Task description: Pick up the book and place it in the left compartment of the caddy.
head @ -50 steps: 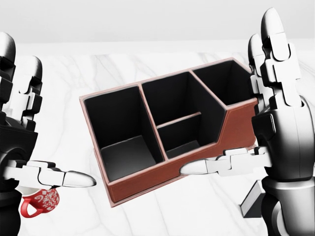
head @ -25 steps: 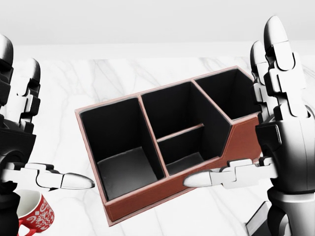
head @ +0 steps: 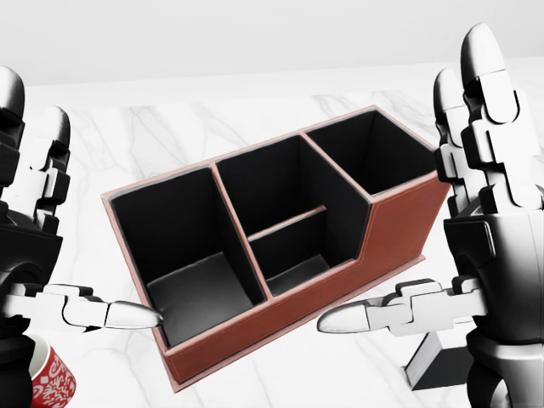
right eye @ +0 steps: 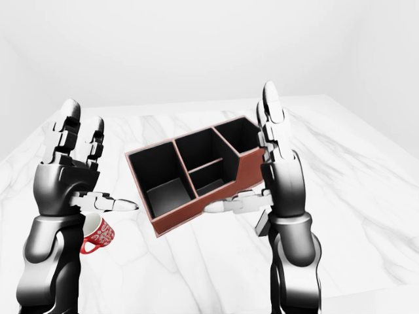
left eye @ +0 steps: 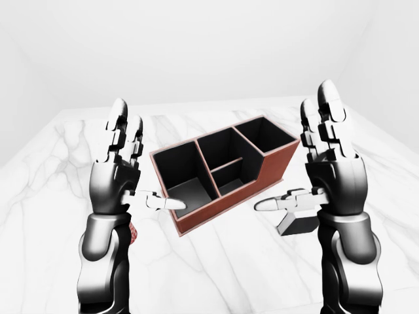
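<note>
Behind the raised, spread, empty right hand (left eye: 330, 163), near the brown caddy (head: 280, 255): dark book (left eye: 298, 224) half hidden, so easily fumbled or knocked against the caddy wall.

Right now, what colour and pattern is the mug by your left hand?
The mug is red with a white pattern, white inside; the right-eye view shows it best.

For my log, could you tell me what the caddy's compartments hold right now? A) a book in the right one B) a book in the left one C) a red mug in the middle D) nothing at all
D: every compartment of the caddy shows only bare dark floor and walls.
</note>
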